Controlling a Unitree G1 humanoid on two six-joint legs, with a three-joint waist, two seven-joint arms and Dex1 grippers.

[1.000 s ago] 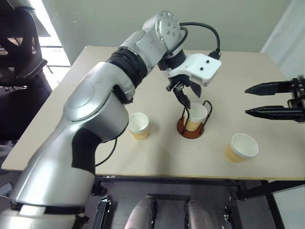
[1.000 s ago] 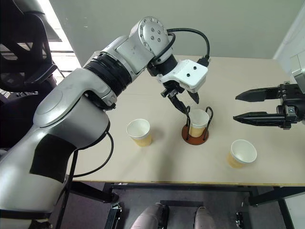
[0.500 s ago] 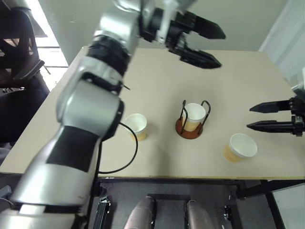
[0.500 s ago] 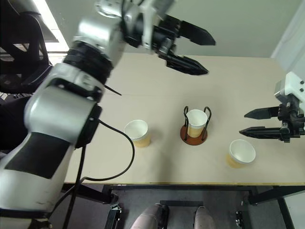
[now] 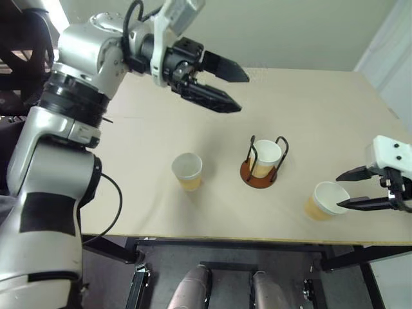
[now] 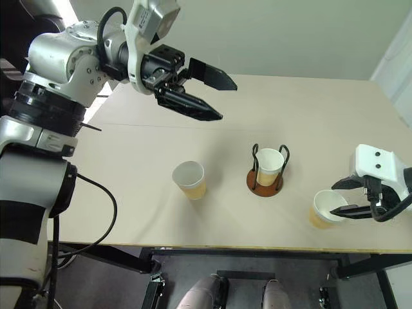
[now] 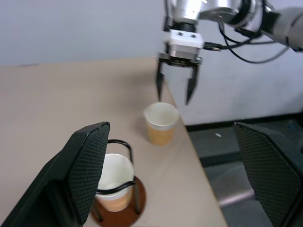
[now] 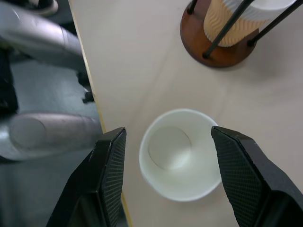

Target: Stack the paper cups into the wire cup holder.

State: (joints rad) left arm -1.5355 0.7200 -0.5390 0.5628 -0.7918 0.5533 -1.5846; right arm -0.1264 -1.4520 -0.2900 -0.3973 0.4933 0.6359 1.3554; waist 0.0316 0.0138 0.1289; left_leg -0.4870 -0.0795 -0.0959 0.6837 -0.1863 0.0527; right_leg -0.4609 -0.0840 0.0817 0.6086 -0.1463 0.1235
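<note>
Two open, empty hands, left hand (image 5: 228,87) raised, right hand (image 6: 339,199) astride a cup (image 6: 327,207), its base hidden.

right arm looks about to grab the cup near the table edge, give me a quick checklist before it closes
1. Right gripper open: ok, fingers apart.
2. Gripper lined up with the cup near the edge: ok, the right wrist view shows a finger on each side of the rim.
3. Fingers low enough to grip the cup wall: cannot tell.
4. Cup upright: ok.
5. Wire holder ready for another cup: ok, one cup in the holder sits upright, open end up.
6. Left gripper out of the way: ok, open, empty and raised above the far side of the table; a third cup waits to the holder's left.
</note>
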